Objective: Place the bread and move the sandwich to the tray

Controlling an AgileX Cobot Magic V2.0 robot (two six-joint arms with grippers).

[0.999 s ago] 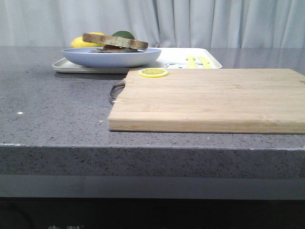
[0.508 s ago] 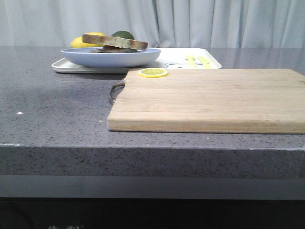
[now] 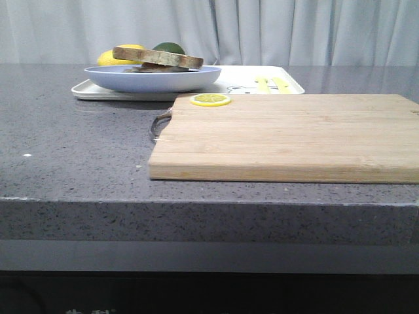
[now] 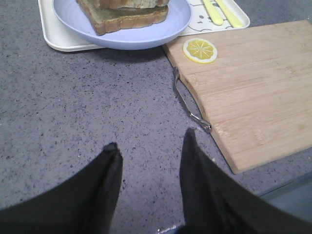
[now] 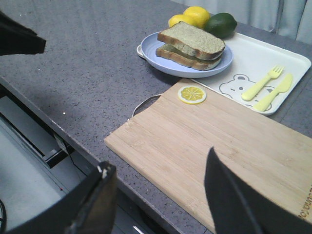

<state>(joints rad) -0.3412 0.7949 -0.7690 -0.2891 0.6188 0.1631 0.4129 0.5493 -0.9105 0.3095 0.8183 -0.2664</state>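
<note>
The left gripper (image 4: 148,158) hangs with its black fingers spread, holding nothing, over bare grey counter (image 4: 73,107). The right gripper (image 5: 161,183) is likewise spread wide and empty, above the near edge of the wooden cutting board (image 5: 219,141). A lemon slice (image 3: 210,99) lies on the board's far left corner. In the upper left of the front view, the sandwich (image 3: 157,58) sits on a light-blue plate (image 3: 154,78), which rests on the white tray (image 3: 288,84) (a yellow fork and knife (image 5: 267,87) lie on it too). Lemons (image 5: 190,14) and a green fruit (image 5: 220,23) sit behind the plate.
</note>
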